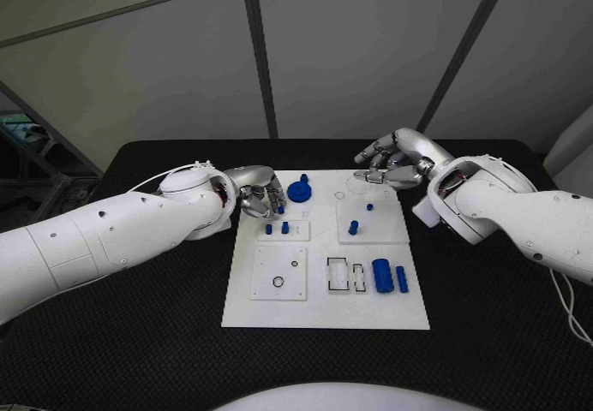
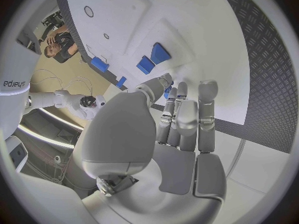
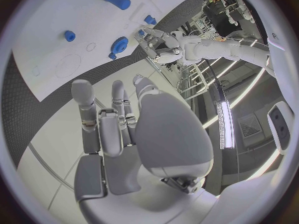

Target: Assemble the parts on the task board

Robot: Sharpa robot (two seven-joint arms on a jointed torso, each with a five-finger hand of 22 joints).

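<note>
On the black table [image 1: 148, 342] before us lies the white board [image 1: 327, 308], set lengthwise between our two arms. Our left hand [image 1: 260, 202] hovers at the board's far left corner, its fingers curled in over a small blue peg [image 1: 279, 208]; we cannot tell whether the fingers actually hold it. Just beside that hand stands a blue gear-shaped piece [image 1: 302, 188], and two short blue pegs [image 1: 277, 229] stand upright in a raised square nearer us. Our right hand [image 1: 393, 163] hovers past the board's far right corner, fingers loosely bent and holding nothing. Near the board's right edge, two blue cylinders [image 1: 389, 277] lie side by side.
</note>
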